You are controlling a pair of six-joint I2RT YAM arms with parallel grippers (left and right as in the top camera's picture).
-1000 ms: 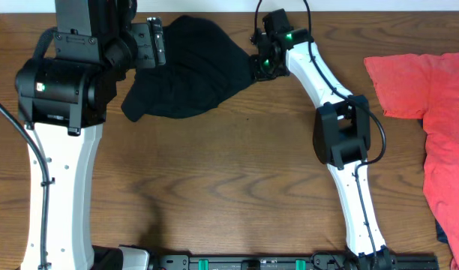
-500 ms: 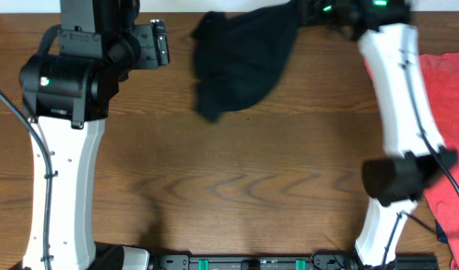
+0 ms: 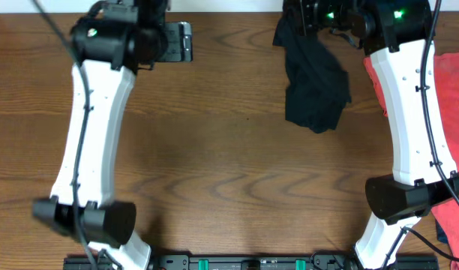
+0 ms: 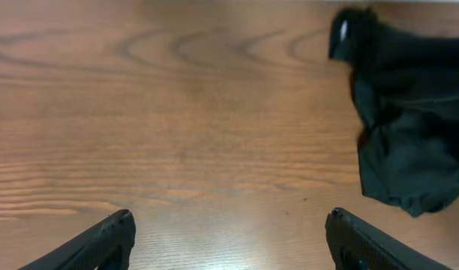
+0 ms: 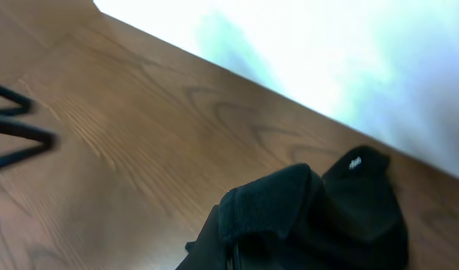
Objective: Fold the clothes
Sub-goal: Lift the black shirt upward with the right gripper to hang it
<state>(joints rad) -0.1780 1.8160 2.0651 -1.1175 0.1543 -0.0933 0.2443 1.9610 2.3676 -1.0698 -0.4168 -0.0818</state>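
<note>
The clothes [image 3: 316, 82], a plain black garment, hang bunched from my right gripper [image 3: 301, 16] at the table's back right, the lower end draping toward the wood. In the right wrist view the black fabric [image 5: 312, 217] fills the bottom of the frame, and the right gripper [image 5: 229, 251] is shut on a thin edge. My left gripper [image 3: 186, 42] is at the back left, apart from the garment. Its fingers [image 4: 102, 244] stand wide open over bare wood, and the black garment [image 4: 409, 112] lies off to their upper right.
A red-orange T-shirt [image 3: 447, 97] with white lettering lies at the table's right edge, just beyond the right arm [image 3: 409, 112]. The left arm [image 3: 91, 135] stretches from the front left to the back. The table's far edge runs close behind both grippers.
The right arm has lifted the black garment and shifted slightly right. The left arm has lowered and its gripper has shifted slightly right.
</note>
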